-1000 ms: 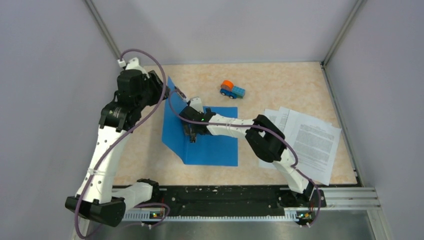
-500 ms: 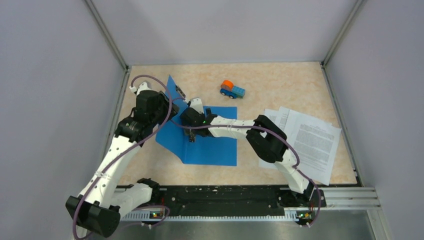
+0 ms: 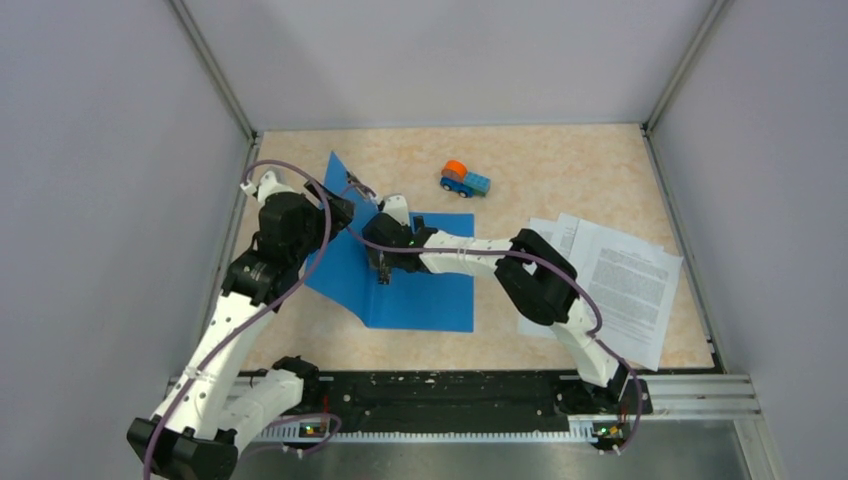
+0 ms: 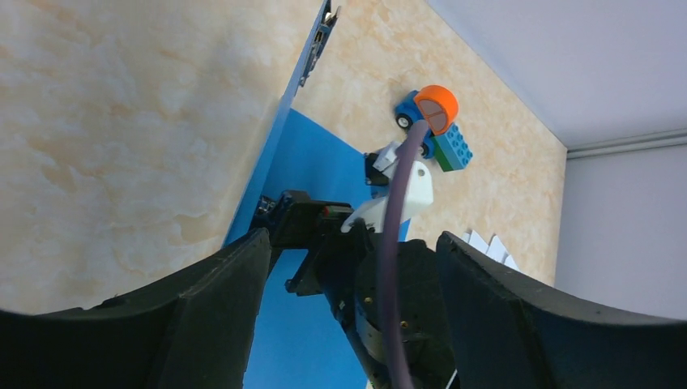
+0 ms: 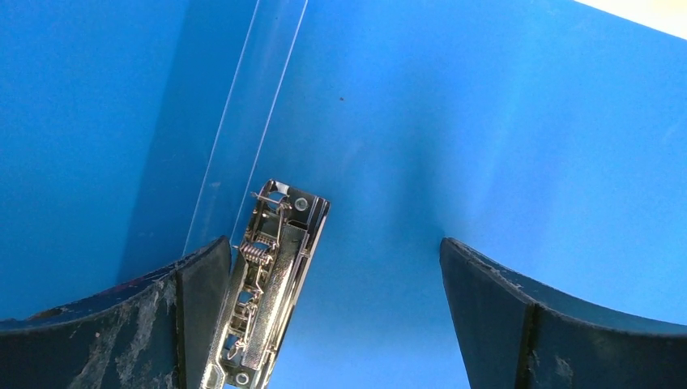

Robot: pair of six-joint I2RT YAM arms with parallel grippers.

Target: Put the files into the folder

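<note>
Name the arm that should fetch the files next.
Right, probably. The files lie on its side, beside its elbow; the right end effector is open over the folder. The left end effector is across the folder, by its raised cover.

Folder [image 3: 425, 298]: bright blue, open; right cover flat on table, left cover tilted upward. Metal clip [image 5: 271, 284] inside, beside pale spine strip [image 5: 243, 138]. Files [image 3: 625, 280]: white printed sheets, loosely fanned, flat, well right of folder.
</note>
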